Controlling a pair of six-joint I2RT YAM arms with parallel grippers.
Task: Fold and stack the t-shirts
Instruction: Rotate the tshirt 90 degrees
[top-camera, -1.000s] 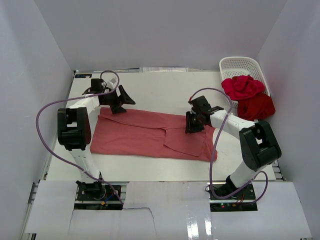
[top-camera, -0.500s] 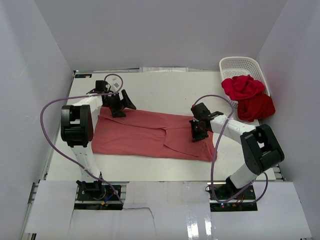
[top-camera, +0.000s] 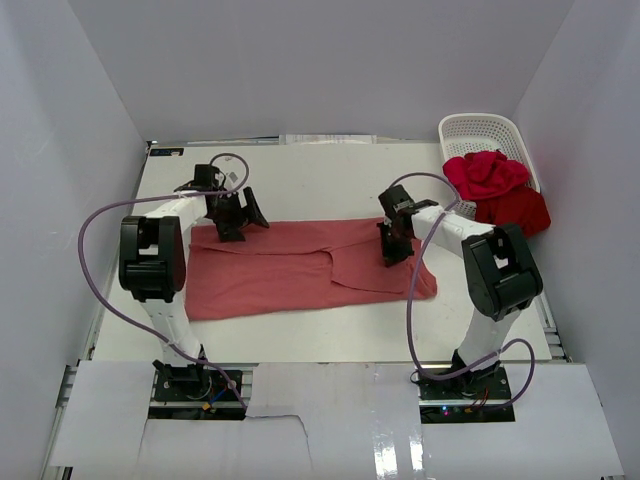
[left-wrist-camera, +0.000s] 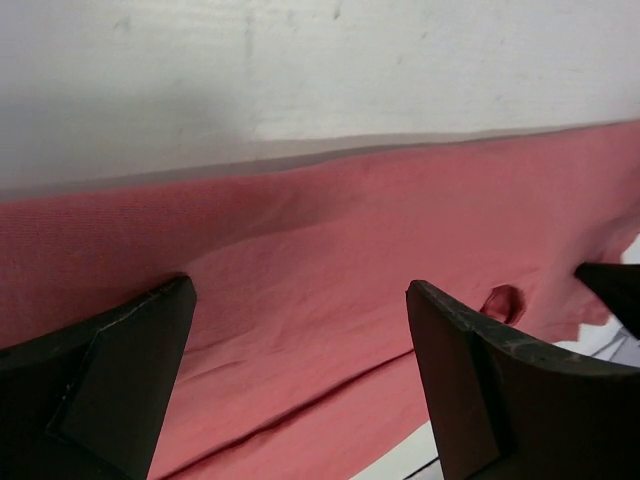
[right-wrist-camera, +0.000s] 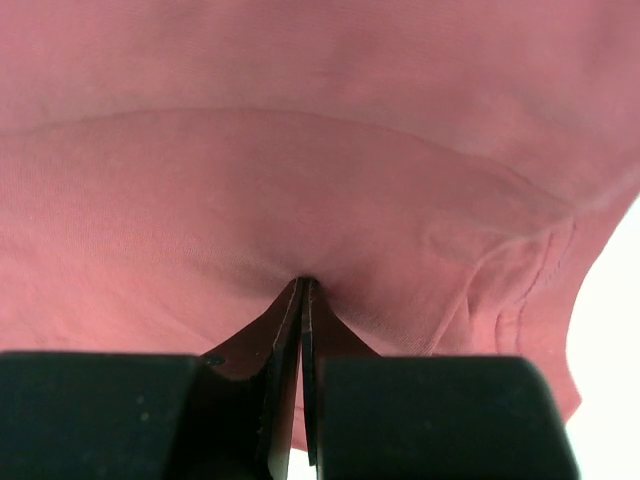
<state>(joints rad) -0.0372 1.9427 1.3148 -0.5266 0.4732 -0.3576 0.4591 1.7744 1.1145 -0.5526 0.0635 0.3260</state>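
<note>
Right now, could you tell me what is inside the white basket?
A bunched crimson t-shirt fills the near end of the basket; its far end shows bare lattice. A darker red t-shirt lies at its near edge. Anything beneath the cloth is hidden.

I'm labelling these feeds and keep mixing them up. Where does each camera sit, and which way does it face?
Top external: above and behind, looking down on the table, left arm, right arm, salmon shirt.
Left wrist: on the left arm, facing the shirt's edge past the left gripper, open.
Right wrist: close over the shirt; the right gripper is shut on a pinch of cloth.
Shared: all three show the salmon shirt.
</note>
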